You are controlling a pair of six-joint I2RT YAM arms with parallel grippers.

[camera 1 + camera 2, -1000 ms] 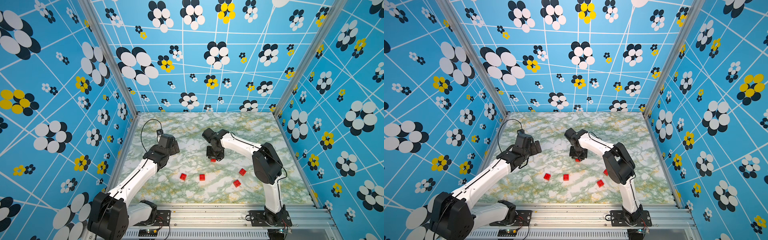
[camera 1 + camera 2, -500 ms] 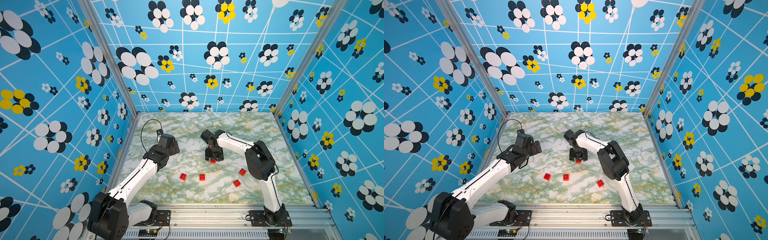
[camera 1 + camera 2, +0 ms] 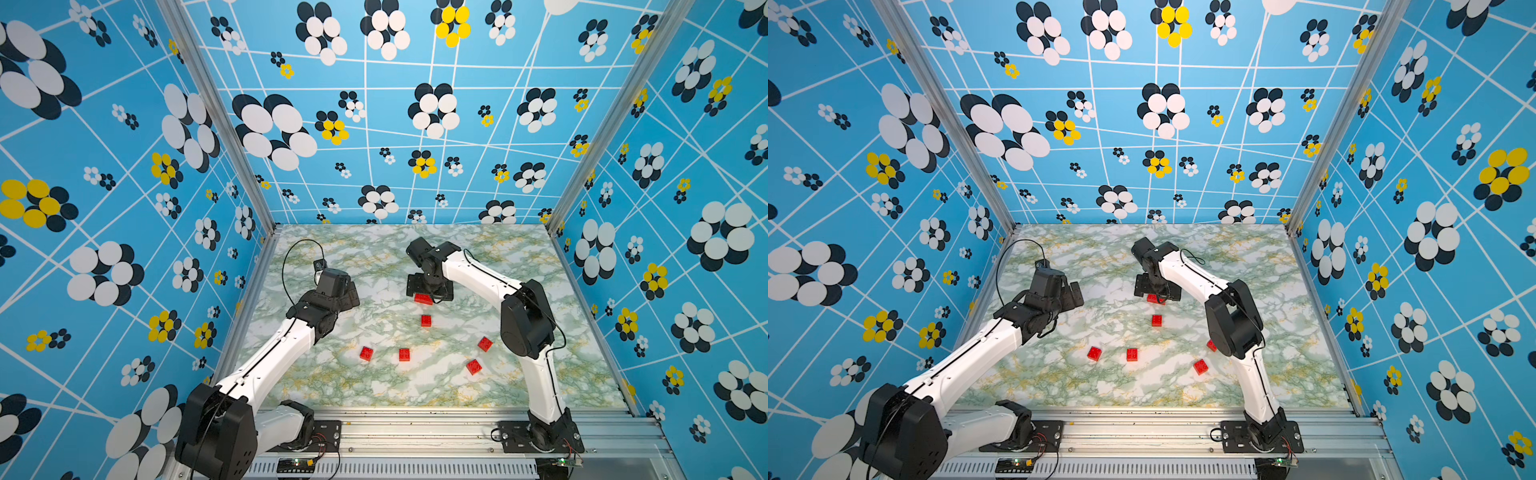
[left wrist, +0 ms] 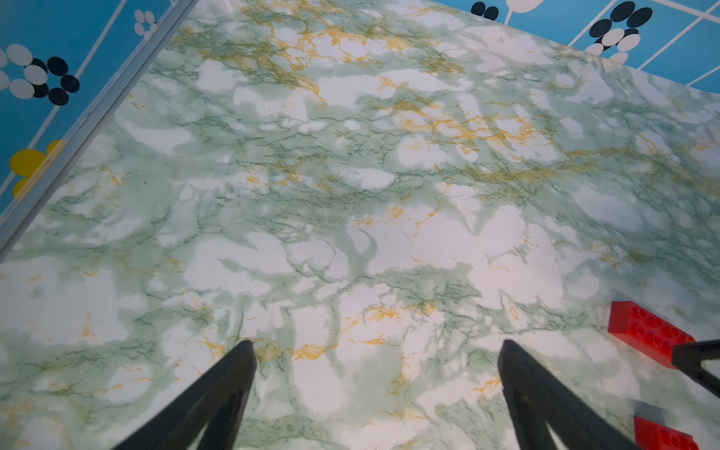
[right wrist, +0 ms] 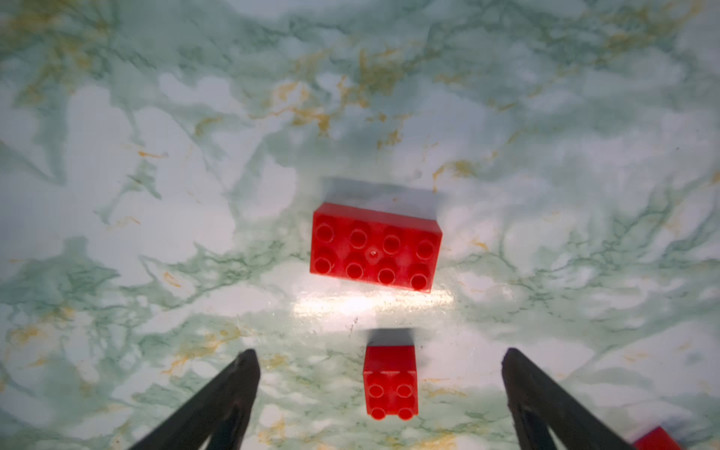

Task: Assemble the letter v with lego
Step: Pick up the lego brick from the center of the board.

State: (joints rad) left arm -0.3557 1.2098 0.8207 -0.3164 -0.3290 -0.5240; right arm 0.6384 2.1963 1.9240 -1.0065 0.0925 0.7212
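blue walls (image 3: 124,166) with black, white and yellow flowers close me in on three sides, and the green and white marbled table (image 3: 519,266) lies between them. my left arm (image 3: 270,357) reaches in from the near left corner. my right arm (image 3: 528,324) comes from the near right and bends over the middle of the table.

my left pincer (image 4: 376,346) hangs wide open above bare table and holds nothing. my right pincer (image 5: 378,352) points down at the table, spread just as wide and empty too.

the long brick (image 5: 376,247) lies flat on the table with its studs up, just past my right fingertips. in both top views it shows partly from under the right pincer's black body.

a small brick (image 5: 391,383) sits studs up near the long brick but not touching it. in the right wrist view it shows between my two fingers (image 5: 218,401) and touches neither.

nearer the front rail (image 3: 415,424), a second small brick (image 3: 366,353) and a third small brick (image 3: 404,354) lie near each other but apart. to their right, beside my right arm, lie a fourth small brick (image 3: 484,343) and a fifth small brick (image 3: 473,366), also apart. all six bricks lie single, none joined to another.
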